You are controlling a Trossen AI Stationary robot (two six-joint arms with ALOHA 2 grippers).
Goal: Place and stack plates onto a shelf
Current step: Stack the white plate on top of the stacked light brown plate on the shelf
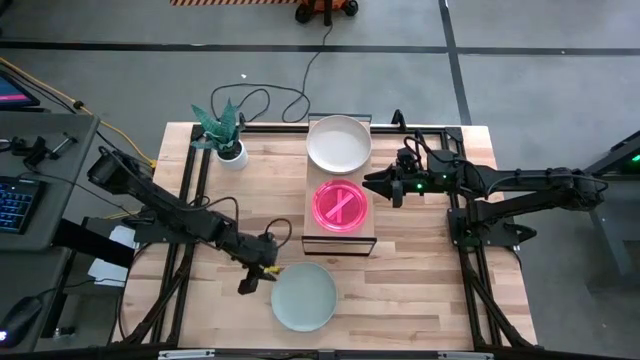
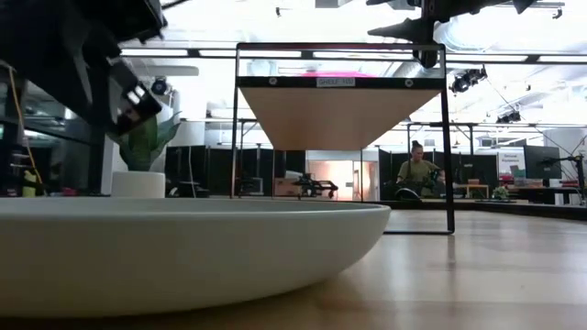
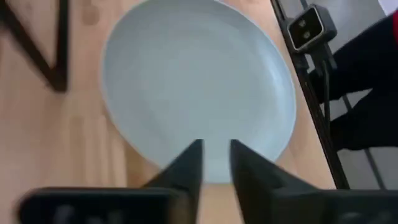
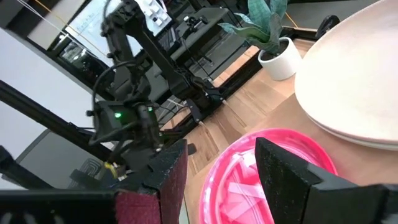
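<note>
Mint plate (image 2: 174, 247) nearest; shelf (image 2: 337, 82) label unreadable.

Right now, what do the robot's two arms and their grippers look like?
Both arms are dark, slim and jointed, with thin black cables running along them. The left gripper has yellow marks at its tip. The right gripper has a small green light behind it. Each gripper has two flat, dark, tapering fingers.
</note>
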